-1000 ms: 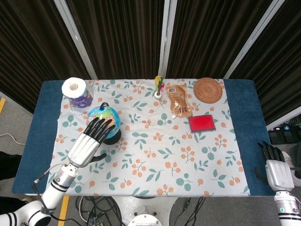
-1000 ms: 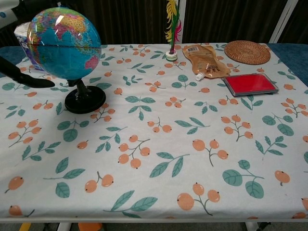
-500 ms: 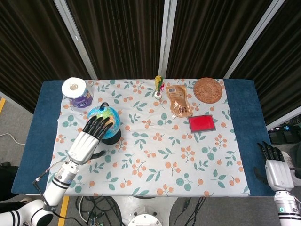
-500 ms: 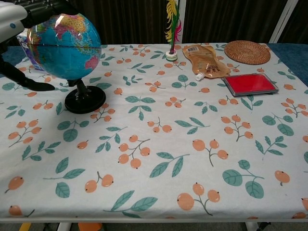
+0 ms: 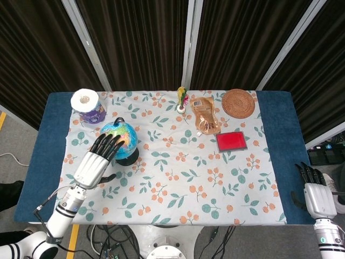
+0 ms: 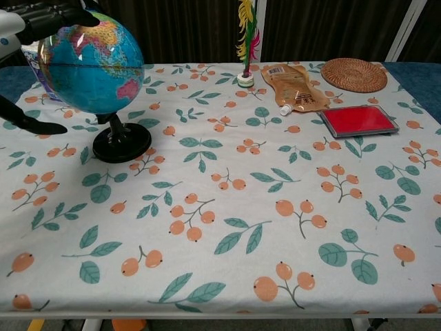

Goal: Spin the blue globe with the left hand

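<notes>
Left of frame: your left hand (image 5: 98, 157) lays spread fingers on the blue globe (image 5: 121, 138), gripping nothing; right hand (image 5: 317, 195) open, lower right.

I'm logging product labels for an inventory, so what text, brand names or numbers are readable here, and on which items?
No text can be read in either view.
globe: place names printed on the map, too small to read.
brown pouch: a pale label with print, too blurred to read.
purple-wrapped paper roll: no legible print.
red pad: no marking visible.
woven coaster: no text.
</notes>
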Motion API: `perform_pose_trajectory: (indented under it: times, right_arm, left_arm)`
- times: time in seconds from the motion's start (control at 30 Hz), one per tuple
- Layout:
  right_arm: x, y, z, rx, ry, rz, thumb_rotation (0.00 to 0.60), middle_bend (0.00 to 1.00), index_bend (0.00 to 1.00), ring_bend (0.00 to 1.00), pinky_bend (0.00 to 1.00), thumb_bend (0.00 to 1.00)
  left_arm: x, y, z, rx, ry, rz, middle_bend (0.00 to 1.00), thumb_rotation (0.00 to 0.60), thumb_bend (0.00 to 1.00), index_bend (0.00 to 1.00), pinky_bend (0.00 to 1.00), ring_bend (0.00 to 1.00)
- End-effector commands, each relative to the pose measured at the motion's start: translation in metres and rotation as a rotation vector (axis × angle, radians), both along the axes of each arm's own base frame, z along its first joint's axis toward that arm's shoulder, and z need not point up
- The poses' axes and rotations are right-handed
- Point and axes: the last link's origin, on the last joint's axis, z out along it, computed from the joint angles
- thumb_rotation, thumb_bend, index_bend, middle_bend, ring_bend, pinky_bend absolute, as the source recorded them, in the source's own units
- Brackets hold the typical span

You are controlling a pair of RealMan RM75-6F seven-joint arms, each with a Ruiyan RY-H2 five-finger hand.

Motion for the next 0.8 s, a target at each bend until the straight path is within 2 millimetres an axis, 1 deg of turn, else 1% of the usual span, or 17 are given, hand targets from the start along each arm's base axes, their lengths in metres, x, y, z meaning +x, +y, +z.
perform_pose_trajectory:
  times: [0.03, 0.47, 0.8]
  right_arm:
    - [0.000, 0.000, 0.000, 0.000, 0.000, 0.000, 0.600, 0.00, 0.00, 0.00, 0.00, 0.34]
    - [0.001, -0.001, -0.002, 0.003, 0.004, 0.000, 0.600, 0.00, 0.00, 0.00, 0.00, 0.34]
    - [0.001, -0.001, -0.003, 0.005, 0.004, -0.003, 0.600, 0.00, 0.00, 0.00, 0.00, 0.34]
  left_arm:
    - [-0.004, -0.001, 0.002, 0.005, 0.001, 0.012, 0.00, 0.600, 0.00, 0.02, 0.00, 0.00]
    - [-0.026, -0.006, 0.011, 0.012, -0.005, 0.093, 0.00, 0.600, 0.00, 0.02, 0.00, 0.00]
    - [-0.042, -0.001, 0.021, 0.027, -0.026, 0.155, 0.00, 0.600, 0.00, 0.02, 0.00, 0.00]
